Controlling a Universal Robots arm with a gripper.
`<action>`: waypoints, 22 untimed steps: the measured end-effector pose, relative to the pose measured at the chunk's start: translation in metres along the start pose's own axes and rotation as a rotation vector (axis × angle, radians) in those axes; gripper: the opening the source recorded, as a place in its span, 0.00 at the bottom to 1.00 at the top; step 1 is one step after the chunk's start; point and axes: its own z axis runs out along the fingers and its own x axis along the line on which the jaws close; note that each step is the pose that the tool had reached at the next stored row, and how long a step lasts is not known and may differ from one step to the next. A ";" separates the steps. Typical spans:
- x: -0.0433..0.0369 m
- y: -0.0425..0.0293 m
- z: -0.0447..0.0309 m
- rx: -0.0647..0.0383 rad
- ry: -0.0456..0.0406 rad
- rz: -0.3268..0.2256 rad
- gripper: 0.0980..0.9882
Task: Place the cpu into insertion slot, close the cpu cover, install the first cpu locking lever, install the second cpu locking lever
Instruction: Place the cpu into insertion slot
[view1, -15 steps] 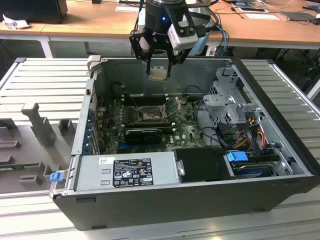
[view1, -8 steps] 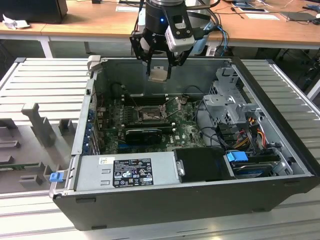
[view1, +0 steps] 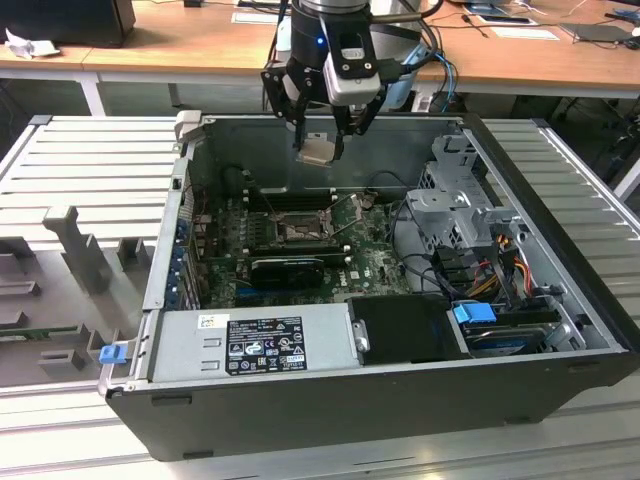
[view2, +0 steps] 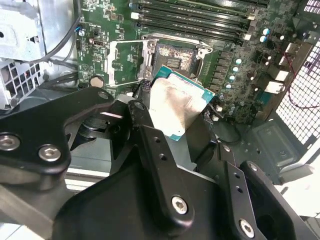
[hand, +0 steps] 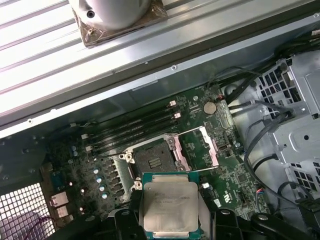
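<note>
The gripper (view1: 320, 142) is clamped on the edges of the cpu (view1: 317, 152), metal face up and roughly level, probably so it can go down flat. It hangs above the open computer case (view1: 400, 410), well clear of the socket (hand: 152, 160). The cover (hand: 179, 154) lies flipped open just beside the socket, so nothing's blocking it.

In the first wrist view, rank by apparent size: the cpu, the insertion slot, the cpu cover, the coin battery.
The cpu, largest, but nearest the camera.
The insertion slot and the cpu cover, about alike.
The coin battery, smallest.
</note>
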 end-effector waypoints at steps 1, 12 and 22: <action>0.0000 0.0000 0.0001 0.000 -0.0006 0.007 0.48; 0.0000 -0.0001 0.0007 -0.002 -0.0087 0.097 0.48; 0.0000 -0.0001 0.0008 -0.003 -0.0157 0.175 0.48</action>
